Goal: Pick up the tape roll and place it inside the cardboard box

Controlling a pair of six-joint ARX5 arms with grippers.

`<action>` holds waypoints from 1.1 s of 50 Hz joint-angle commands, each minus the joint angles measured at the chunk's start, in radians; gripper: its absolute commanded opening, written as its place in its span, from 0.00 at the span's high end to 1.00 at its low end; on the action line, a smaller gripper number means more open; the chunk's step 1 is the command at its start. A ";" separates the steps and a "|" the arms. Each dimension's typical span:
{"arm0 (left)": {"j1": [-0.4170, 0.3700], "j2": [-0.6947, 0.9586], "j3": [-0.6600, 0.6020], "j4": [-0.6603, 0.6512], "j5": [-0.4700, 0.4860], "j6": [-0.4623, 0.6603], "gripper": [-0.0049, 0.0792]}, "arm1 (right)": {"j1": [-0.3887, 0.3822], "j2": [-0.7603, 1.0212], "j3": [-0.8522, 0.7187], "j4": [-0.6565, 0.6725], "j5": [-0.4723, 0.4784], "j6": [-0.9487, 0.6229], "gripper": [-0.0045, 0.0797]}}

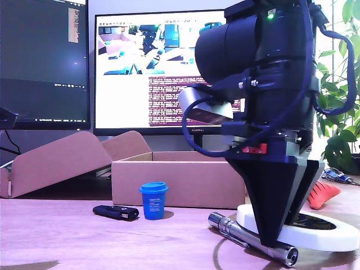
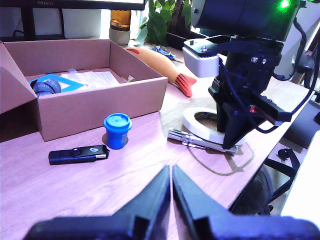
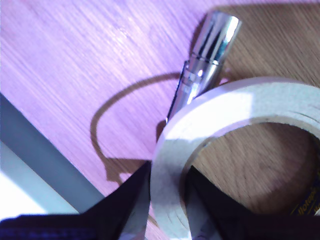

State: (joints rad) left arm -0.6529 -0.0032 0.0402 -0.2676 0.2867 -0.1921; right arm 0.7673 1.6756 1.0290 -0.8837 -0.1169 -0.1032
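Grasping step: my second gripper (image 3: 167, 200) fingers pinching tape roll (image 3: 172, 150) wall, one inside ring, one outside. Roll flat on desk (image 1: 56, 236) beside flashlight (image 1: 247, 239), exterior view's right. My first gripper (image 2: 171, 175) fingers pressed together, empty. Next: lift, carry over cardboard box (image 1: 185, 185).
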 commanded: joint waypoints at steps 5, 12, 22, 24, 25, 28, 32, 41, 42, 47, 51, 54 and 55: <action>-0.002 -0.010 -0.023 0.006 -0.006 -0.002 0.96 | 0.005 0.002 0.017 -0.014 0.001 -0.003 0.96; -0.002 -0.010 -0.023 0.006 -0.008 -0.002 0.96 | 0.005 0.002 0.062 -0.047 0.001 -0.003 0.96; -0.002 -0.010 -0.023 0.006 -0.008 -0.002 0.96 | 0.005 0.002 0.143 -0.109 0.001 -0.002 0.96; -0.002 -0.010 -0.023 0.006 -0.008 -0.002 0.96 | 0.005 0.002 0.161 -0.132 0.002 -0.002 0.96; -0.002 -0.010 -0.023 0.006 -0.008 -0.002 0.96 | 0.005 0.002 0.170 -0.137 0.002 -0.002 0.96; -0.002 -0.010 -0.023 0.006 -0.008 -0.002 0.96 | 0.005 0.002 0.200 -0.159 0.001 -0.002 0.96; -0.002 -0.010 -0.023 0.006 -0.008 -0.002 0.96 | 0.005 0.002 0.239 -0.173 0.001 -0.002 0.96; -0.002 -0.010 -0.023 0.006 -0.016 -0.001 0.96 | 0.005 0.002 0.332 -0.171 -0.003 -0.002 0.96; -0.002 -0.010 -0.023 0.006 -0.019 -0.001 0.96 | 0.005 0.002 0.343 -0.167 -0.003 -0.002 0.96; -0.002 -0.010 -0.023 0.008 -0.046 0.001 0.96 | 0.002 0.002 0.375 -0.118 -0.003 -0.002 0.96; -0.002 -0.010 -0.023 0.008 -0.084 0.006 0.96 | 0.000 0.002 0.383 -0.049 -0.003 -0.002 0.96; -0.002 -0.010 -0.023 0.013 -0.124 0.009 0.96 | -0.008 0.002 0.383 0.007 -0.003 -0.002 0.96; -0.002 -0.010 -0.023 0.016 -0.140 0.009 0.96 | -0.011 0.002 0.383 0.024 -0.003 -0.003 0.96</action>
State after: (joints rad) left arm -0.6529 -0.0032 0.0402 -0.2657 0.1726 -0.1902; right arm 0.7654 1.6756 1.4075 -0.8967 -0.1196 -0.1032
